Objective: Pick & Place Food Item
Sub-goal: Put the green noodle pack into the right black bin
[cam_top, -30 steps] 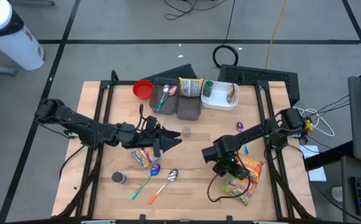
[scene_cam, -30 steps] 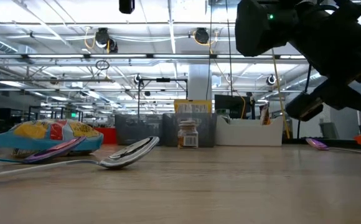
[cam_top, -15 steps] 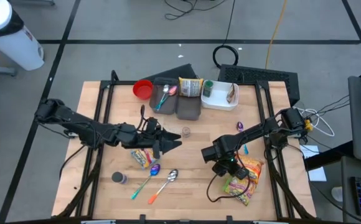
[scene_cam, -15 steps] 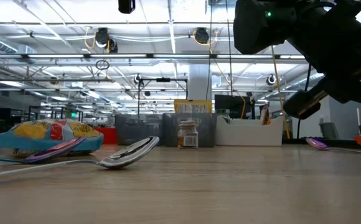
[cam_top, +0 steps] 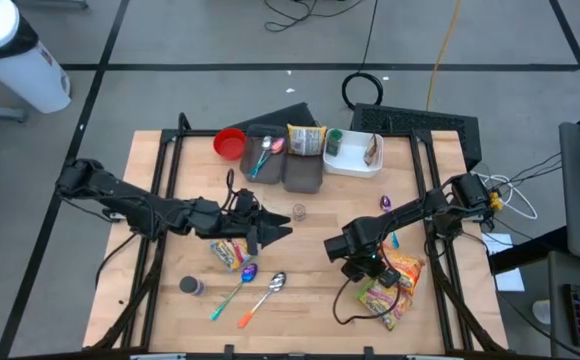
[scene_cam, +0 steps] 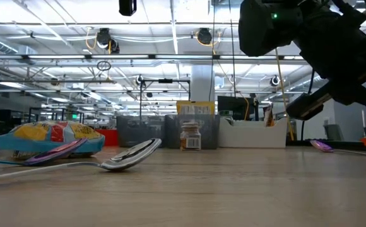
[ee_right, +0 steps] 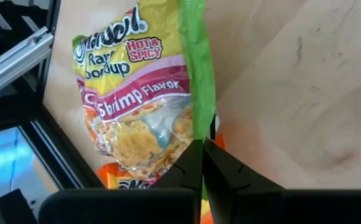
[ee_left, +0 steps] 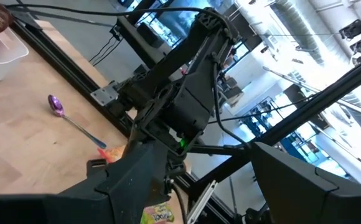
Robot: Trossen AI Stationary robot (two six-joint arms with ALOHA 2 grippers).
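A yellow and green shrimp ramen packet [ee_right: 143, 93] lies at the table's right side, partly over an orange packet [cam_top: 407, 270]; it also shows in the high view [cam_top: 380, 298]. My right gripper [ee_right: 203, 149] stands over it, shut on its green edge, and also shows in the high view [cam_top: 370, 275]. My left gripper [cam_top: 282, 228] is open and empty above the table's middle, beside a colourful snack bag [cam_top: 232, 252]. Its two fingers stand wide apart in the left wrist view [ee_left: 199, 180]. My right gripper pinches the ramen packet's green side edge [ee_right: 200, 118] between its two shut fingers, near the packet's end. The fingers come from above, slanting down. I cannot tell whether the packet is off the table.
A small jar [cam_top: 299, 212] stands near the middle. A white tray [cam_top: 355, 160], grey bins [cam_top: 300, 172] and a red bowl [cam_top: 230, 143] line the far edge. Spoons [cam_top: 270, 290] and a dark can [cam_top: 190, 286] lie near the front; a purple spoon [cam_top: 385, 203] lies to the right.
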